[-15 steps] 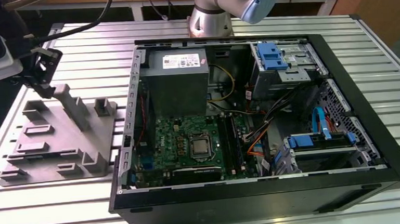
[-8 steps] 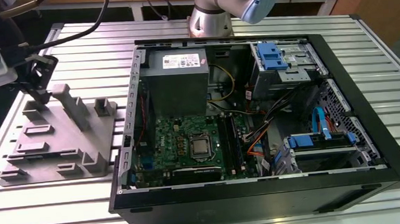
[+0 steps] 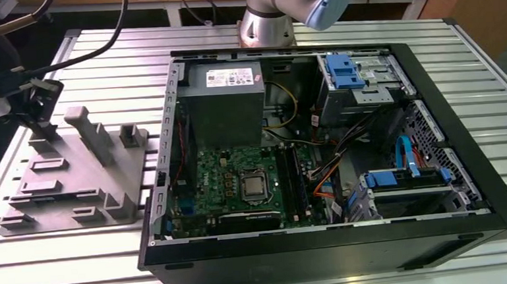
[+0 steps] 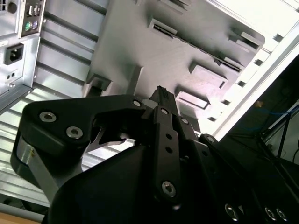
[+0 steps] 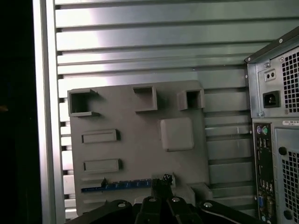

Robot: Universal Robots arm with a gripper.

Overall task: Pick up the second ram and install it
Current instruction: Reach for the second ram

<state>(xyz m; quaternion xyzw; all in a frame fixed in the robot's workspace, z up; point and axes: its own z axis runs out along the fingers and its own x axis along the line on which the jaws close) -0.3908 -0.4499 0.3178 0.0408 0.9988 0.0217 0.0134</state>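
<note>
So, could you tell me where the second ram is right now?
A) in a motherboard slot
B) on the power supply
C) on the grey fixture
C: in the first wrist view the second ram lies on the grey fixture, outside the computer case, with the gripper well above it.

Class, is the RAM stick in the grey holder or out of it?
In: the second ram sits edge-up in the grey holder's slot, the gripper well above it.
</note>
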